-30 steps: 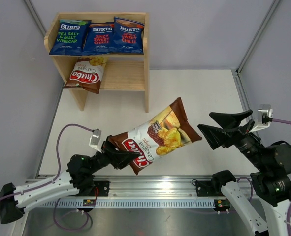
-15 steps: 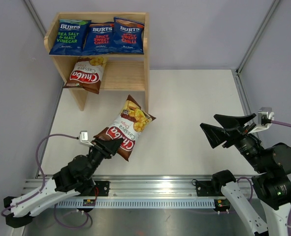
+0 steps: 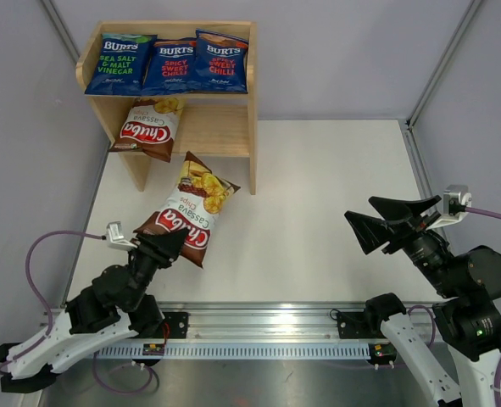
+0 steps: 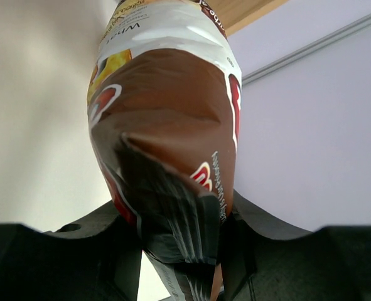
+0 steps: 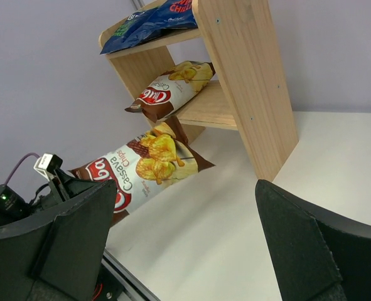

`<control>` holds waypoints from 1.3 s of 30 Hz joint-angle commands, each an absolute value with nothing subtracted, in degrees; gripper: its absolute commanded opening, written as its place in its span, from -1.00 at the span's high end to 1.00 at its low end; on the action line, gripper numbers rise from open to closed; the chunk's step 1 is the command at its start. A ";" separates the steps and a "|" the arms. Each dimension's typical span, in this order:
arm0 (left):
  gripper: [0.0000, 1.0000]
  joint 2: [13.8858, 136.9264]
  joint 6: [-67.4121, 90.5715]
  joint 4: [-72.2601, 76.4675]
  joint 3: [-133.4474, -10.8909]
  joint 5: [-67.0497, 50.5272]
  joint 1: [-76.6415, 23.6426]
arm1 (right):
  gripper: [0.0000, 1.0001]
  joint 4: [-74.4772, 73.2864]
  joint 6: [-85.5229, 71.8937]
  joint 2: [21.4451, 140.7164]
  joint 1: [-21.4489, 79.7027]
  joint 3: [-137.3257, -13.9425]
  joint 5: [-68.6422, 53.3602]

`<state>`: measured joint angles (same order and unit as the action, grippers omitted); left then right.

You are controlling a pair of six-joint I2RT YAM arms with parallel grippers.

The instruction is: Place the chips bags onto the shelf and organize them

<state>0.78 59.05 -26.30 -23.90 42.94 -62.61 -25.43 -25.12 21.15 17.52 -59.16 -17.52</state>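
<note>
Four of the five bags were on the shelf [image 3: 252,127] already. Three blue Burts bags [image 3: 169,66] lay side by side on the top tier, upper left of the overhead frame. The shelved Chuba bag [image 3: 151,127] lay at the left of the lower tier, its bottom end poking past the front edge.

The fifth, the held Chuba bag [image 3: 188,210], was with the left gripper [image 3: 172,246], left of centre in the overhead view. The jaws were closed across its body at the logo end. Its far end pointed up-frame at the lower tier, near it, and I saw no contact. The right gripper [image 3: 358,208] hung at lower right with its jaws spread wide and holding nothing, well apart from the bag.

Handling, my read:
- Light and air-puffed, so it will flop when held by one end.
- The film is glossy and probably slippery.
- The chips inside would crush under a squeeze on the belly.
- The flat seam is the place to hold, but I had it by the puffed body.

Hard to make out:
- The left wrist view was filled down the middle by the bag, which hid the lower tier.
- The overhead view did not settle how far the bag hung above the table [image 3: 335,170]; the right wrist view suggested it was raised and slanting.
- The right wrist view cut off most of the top tier.
</note>
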 commanded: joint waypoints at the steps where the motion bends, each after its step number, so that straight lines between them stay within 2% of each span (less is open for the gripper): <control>1: 1.00 -7.82 56.43 -20.57 -29.08 47.81 -62.75 | -0.99 -24.08 -24.17 21.88 17.40 -58.89 -16.87; 8: 1.00 -2.65 48.70 -4.79 -28.66 48.78 -62.75 | -0.99 -22.24 -25.22 22.85 17.49 -58.01 -17.84; 13: 1.00 6.83 44.49 6.39 -27.43 51.94 -62.67 | -0.99 -22.15 -25.66 23.20 17.40 -57.92 -18.54; 17: 1.00 13.26 37.28 22.39 -26.28 50.98 -62.67 | -0.99 -22.41 -25.84 22.06 17.40 -57.31 -18.37; 25: 1.00 23.64 38.40 23.82 -29.44 53.62 -58.81 | -0.99 -23.29 -27.07 19.69 17.40 -57.74 -19.77; 30: 1.00 29.61 51.30 20.49 -29.97 38.08 -44.17 | -0.99 -23.73 -27.42 18.46 17.40 -58.27 -19.95; 33: 1.00 33.73 56.77 25.20 -28.83 30.16 -38.69 | -0.99 -24.43 -27.25 18.11 17.49 -58.89 -20.04; 39: 1.00 42.70 56.34 31.46 -31.63 25.14 -35.78 | -0.99 -25.40 -26.19 17.40 17.49 -58.97 -19.51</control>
